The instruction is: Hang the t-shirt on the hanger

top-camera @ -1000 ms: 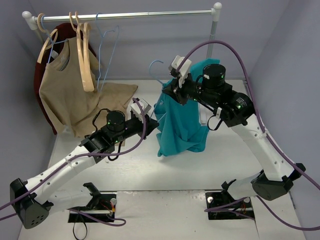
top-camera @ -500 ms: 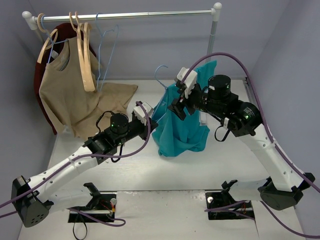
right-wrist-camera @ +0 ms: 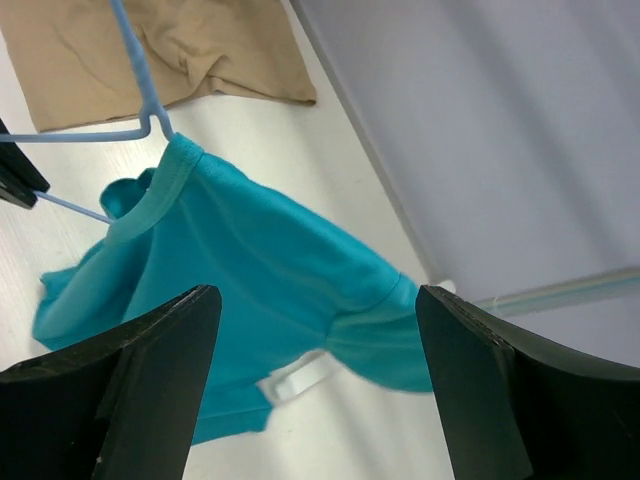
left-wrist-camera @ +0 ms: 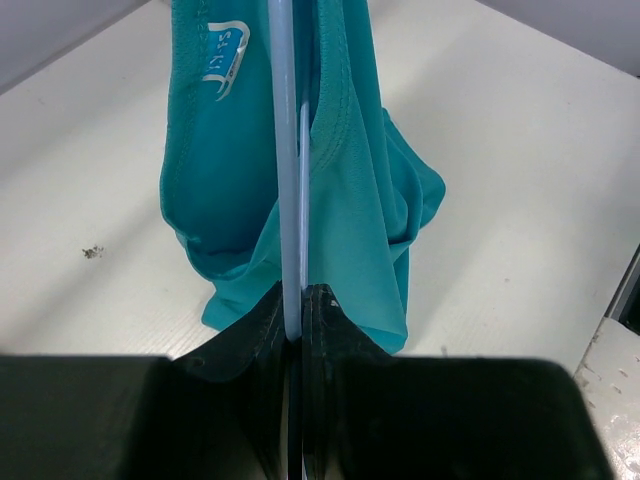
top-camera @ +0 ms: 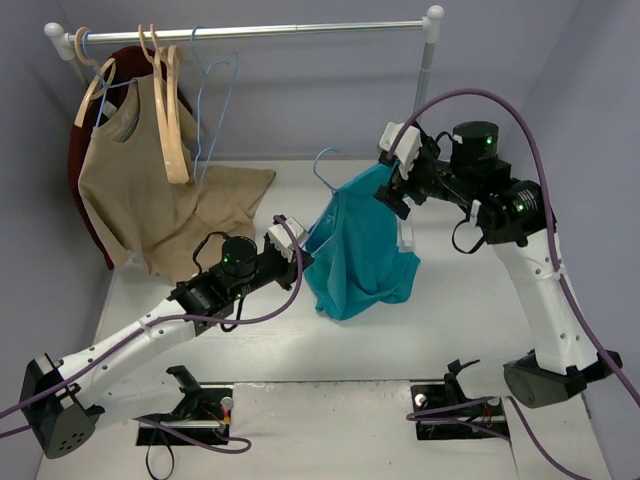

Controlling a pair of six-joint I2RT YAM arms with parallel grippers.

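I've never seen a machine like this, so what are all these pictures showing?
These are two robot arms bolted to a white table. One picture looks down from above. The other two come from little cameras on each arm's wrist. The left gripper is pinched shut on a thin blue hanger, and a teal t-shirt hangs from it. The right gripper is open and holds nothing. A tan cloth lies on the table, and a tan top hangs on the rail behind.

The t-shirt (left-wrist-camera: 225, 190) is covering much of the hanger (left-wrist-camera: 285, 150), and the left wrist view's top edge is cutting both off.
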